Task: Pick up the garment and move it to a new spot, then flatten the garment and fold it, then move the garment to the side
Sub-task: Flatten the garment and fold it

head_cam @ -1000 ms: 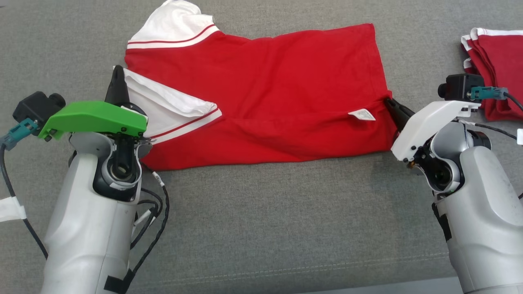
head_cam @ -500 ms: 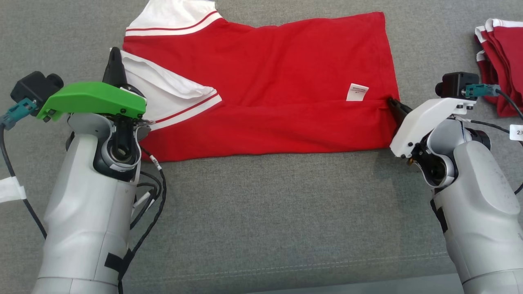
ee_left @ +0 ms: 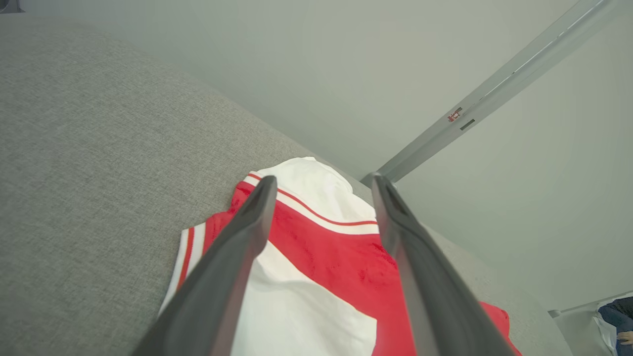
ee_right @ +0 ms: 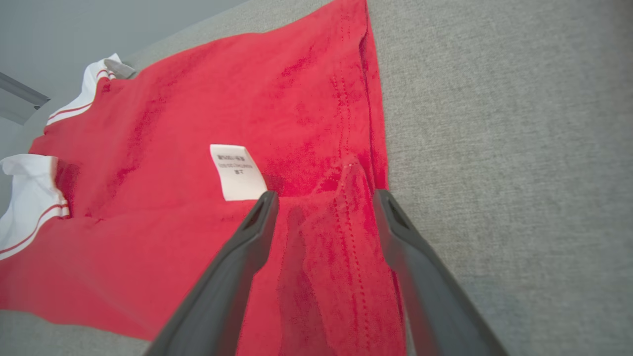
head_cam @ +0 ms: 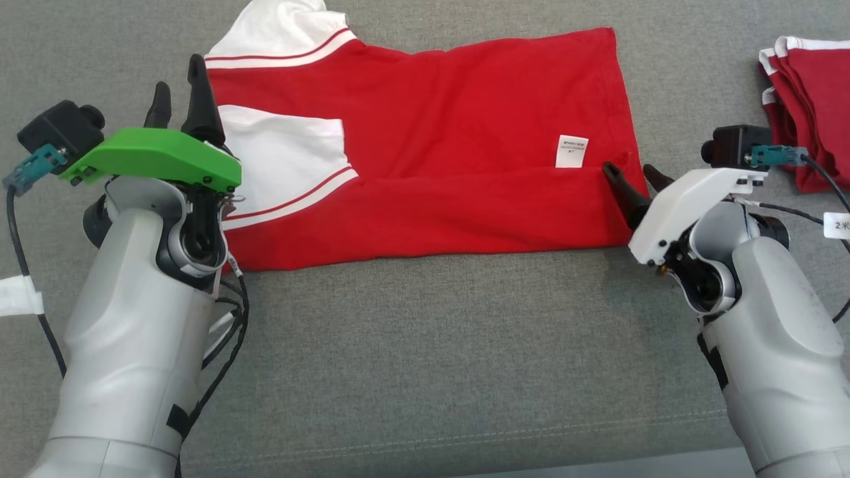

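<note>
1. Your garment (head_cam: 431,133) lies folded flat across the far middle of the grey fabric-covered bench (head_cam: 425,345); it has a red body and white sleeves with red stripes.
2. Its near folded edge runs almost straight from your left arm to your right gripper (head_cam: 627,174); in front of that edge you have a wide bare stretch of bench, crossed by one stitched seam (head_cam: 465,435).
3. At the right, a bare strip of bench parts the hem from a stack of red garments (head_cam: 810,113).
4. Your left gripper (head_cam: 178,99) stands open at the outer edge of the white sleeve (head_cam: 285,159), grasping nothing.
5. Your right gripper is open as well; its fingers sit either side of a raised crease at the hem corner; it holds nothing.
6. The white care label (head_cam: 572,151) near the hem carries print too small to read; a small tag (head_cam: 837,226) on the right arm's cable shows a "2"; the rest of it is cut off.
</note>
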